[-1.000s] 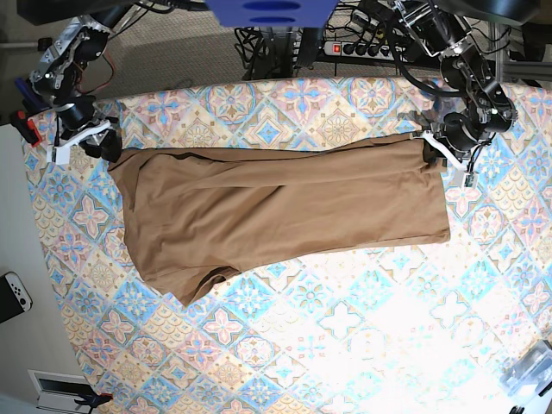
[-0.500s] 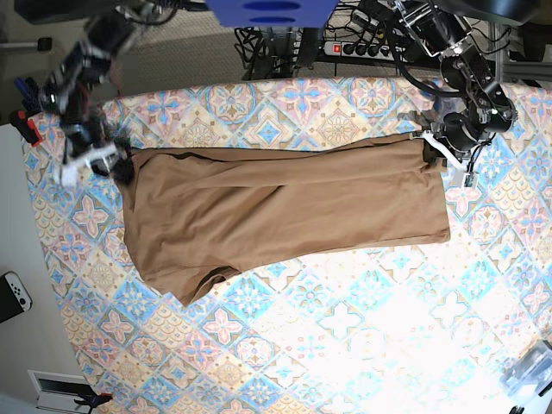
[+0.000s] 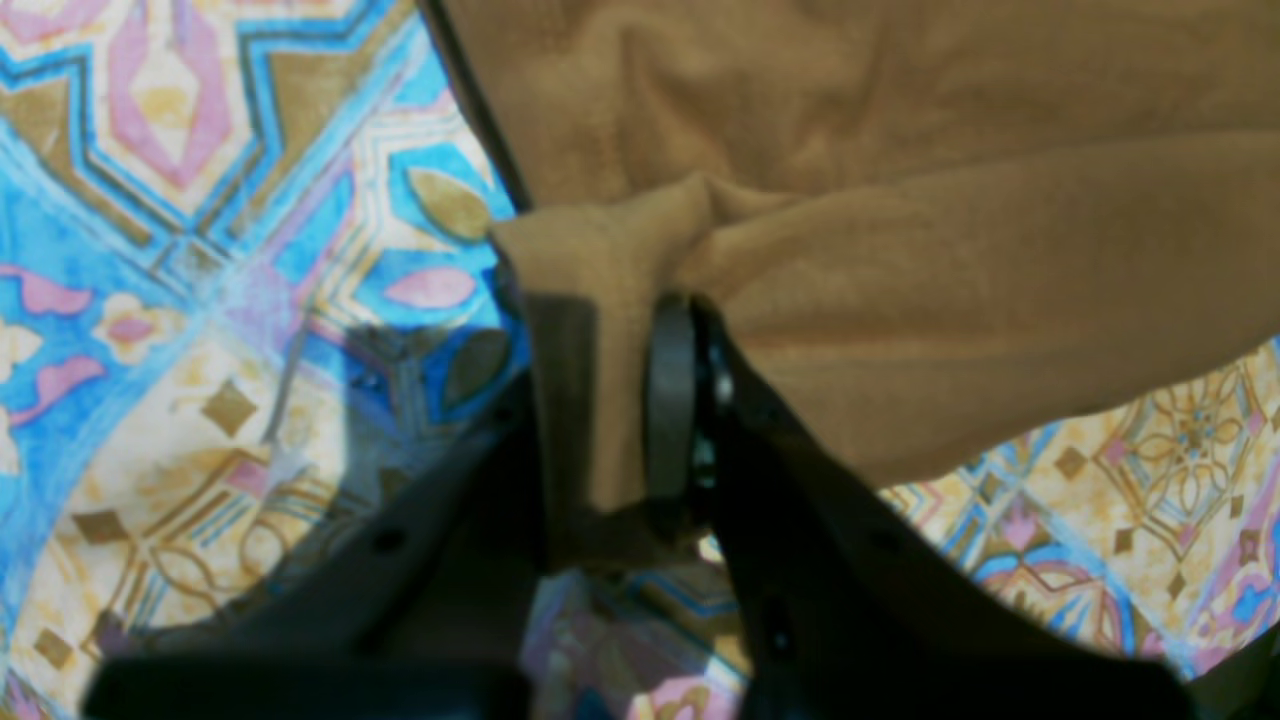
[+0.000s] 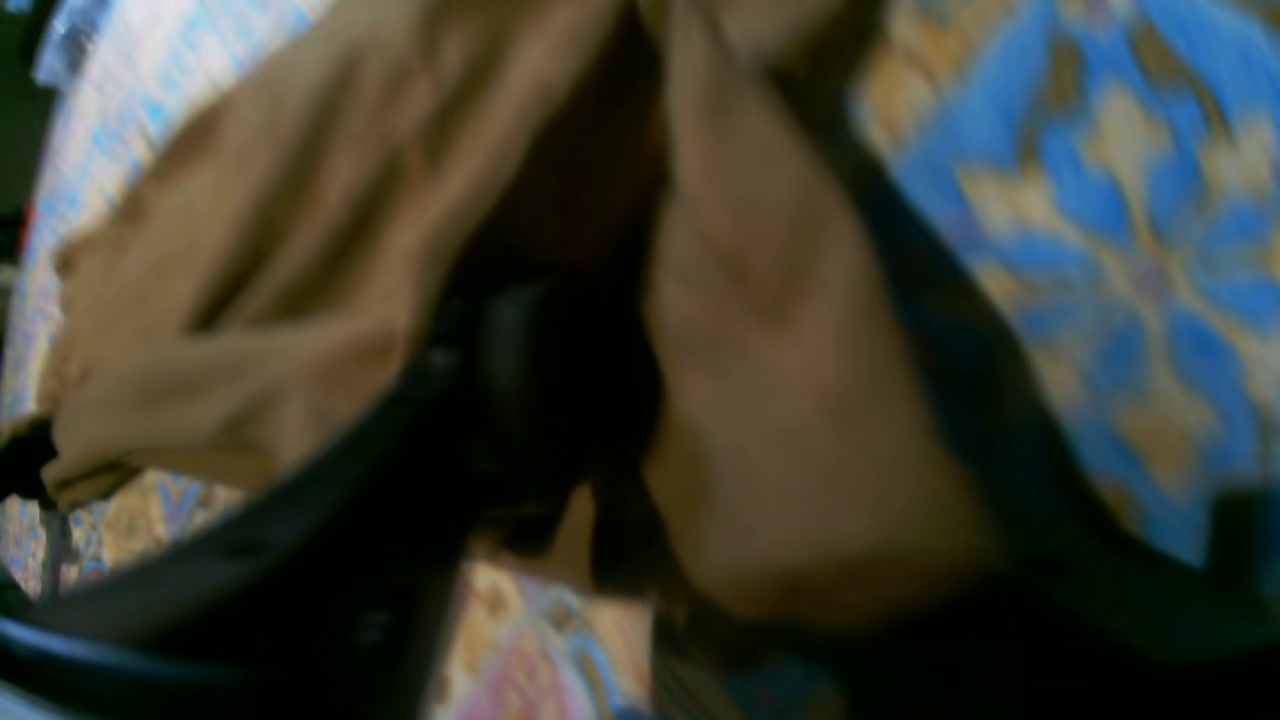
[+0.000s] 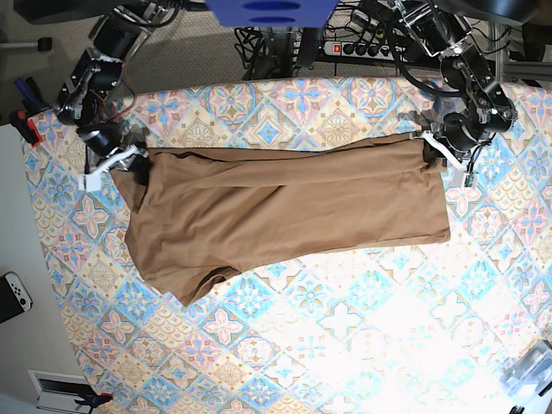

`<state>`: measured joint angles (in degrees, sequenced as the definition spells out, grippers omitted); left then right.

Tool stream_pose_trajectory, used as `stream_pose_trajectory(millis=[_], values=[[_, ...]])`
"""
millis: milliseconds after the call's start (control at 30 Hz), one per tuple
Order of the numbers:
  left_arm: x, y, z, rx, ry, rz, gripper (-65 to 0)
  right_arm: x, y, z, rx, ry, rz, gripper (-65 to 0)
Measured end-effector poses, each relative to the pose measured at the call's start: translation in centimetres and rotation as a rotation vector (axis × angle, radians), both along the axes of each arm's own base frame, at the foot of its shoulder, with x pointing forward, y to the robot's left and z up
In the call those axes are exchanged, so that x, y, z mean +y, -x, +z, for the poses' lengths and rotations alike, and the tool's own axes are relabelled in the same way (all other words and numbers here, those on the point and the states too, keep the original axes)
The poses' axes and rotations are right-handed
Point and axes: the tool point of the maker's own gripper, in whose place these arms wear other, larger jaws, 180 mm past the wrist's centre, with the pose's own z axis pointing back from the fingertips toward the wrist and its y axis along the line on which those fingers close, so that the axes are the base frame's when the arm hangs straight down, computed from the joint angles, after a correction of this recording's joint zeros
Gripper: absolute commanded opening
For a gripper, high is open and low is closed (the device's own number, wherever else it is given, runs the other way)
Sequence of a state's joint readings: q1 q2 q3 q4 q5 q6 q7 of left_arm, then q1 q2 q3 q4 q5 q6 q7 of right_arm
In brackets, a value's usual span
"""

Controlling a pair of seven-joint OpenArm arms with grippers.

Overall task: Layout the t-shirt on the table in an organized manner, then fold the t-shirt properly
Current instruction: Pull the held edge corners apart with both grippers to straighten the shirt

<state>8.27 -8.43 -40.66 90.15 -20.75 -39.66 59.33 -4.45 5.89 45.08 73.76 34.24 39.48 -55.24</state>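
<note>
A brown t-shirt (image 5: 285, 211) lies stretched lengthwise across the far half of a worktop (image 5: 345, 328) covered in blue, pink and cream tile-patterned cloth. The step in hand looks like the laying-out stage: the garment is pulled between two arms but is not yet flat or squared.

The left pincer (image 5: 434, 155) sits at one end of the shirt. In the left wrist view its jaws are pressed together on a bunched fold of the fabric edge (image 3: 600, 330), with more cloth spreading away above and to one side of it.

The right pincer (image 5: 138, 164) is at the opposite end, at the shirt's far corner. The right wrist view is blurred; brown cloth lies around and between its dark jaws, but I cannot tell whether they are pinching it.

Below the right pincer, a sleeve or corner of the shirt sags toward the near side in a crooked point.

Judging from this, the next move calls for a firm hold at the right end, then drawing the cloth taut and straightening that sagging corner before any fold.
</note>
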Motion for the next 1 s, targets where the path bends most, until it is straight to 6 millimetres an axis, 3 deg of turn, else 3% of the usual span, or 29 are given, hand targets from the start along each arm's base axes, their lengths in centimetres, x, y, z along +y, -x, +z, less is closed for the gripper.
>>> stream_pose_trajectory(millis=[100,133,400,600,733,900,1000], values=[[0.0,0.0,0.0,0.0,0.0,0.0,-65.0,0.0,0.2,-0.2,0.015,0.005,0.003,-63.6],[0.0,0.0,0.0,0.001,0.0,-0.001,-65.0,0.0,0.2,-0.3,0.019,0.005,0.005,-65.0],[0.7,0.9,0.0,0.065,-0.024,-0.03,-65.0,-0.9,2.9,-1.0,0.042,0.015,0.008,-65.0],[1.9,1.1,-0.5,0.123,-0.144,-0.059,-65.0,-2.2,2.9,-0.9,0.069,0.059,0.023,-65.0],[1.5,0.8,-0.6,0.16,-0.215,-0.121,-65.0,-2.7,3.5,-1.0,0.115,0.072,0.055,-65.0],[1.5,0.8,-0.7,0.165,-0.223,-0.126,-65.0,-5.9,5.2,-0.8,0.141,0.083,-0.04,-65.0],[1.4,1.1,-0.5,0.149,-0.23,-0.125,-65.0,-6.5,5.5,-0.7,0.158,0.093,-0.032,-65.0]])
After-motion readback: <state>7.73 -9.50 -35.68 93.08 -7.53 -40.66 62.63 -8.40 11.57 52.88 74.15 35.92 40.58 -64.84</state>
